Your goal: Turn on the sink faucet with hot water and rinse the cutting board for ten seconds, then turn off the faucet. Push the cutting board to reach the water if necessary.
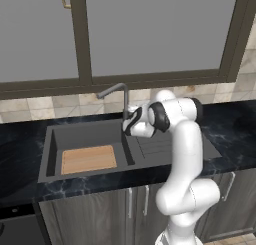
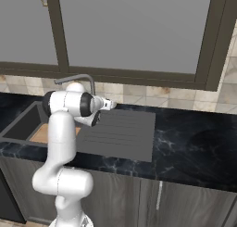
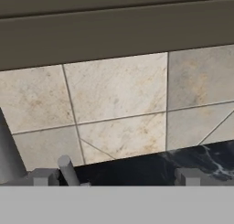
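Note:
The dark grey sink faucet (image 1: 125, 103) rises behind the sink (image 1: 52, 149), its spout arm angled left over the basin. No water is in view at the spout. On the basin floor lies the tan cutting board (image 1: 89, 159), flat, and its edge shows past the arm (image 2: 39, 134). My gripper (image 1: 128, 119) hovers at the foot of the faucet, pointing at the tiled wall. In the hand view the gripper (image 3: 114, 177) is open, fingertips (image 3: 43, 176) far apart. The faucet's post (image 3: 7, 152) stands at the left and its small lever (image 3: 67, 169) sits just inside the left fingertip.
A ribbed drainboard (image 2: 122, 129) adjoins the basin on the right. Black marbled countertop (image 2: 194, 142) runs along both sides. Beige tile backsplash (image 3: 119, 99) and a dark window frame (image 1: 150, 79) stand close behind the faucet. Cabinet doors hang below the counter edge.

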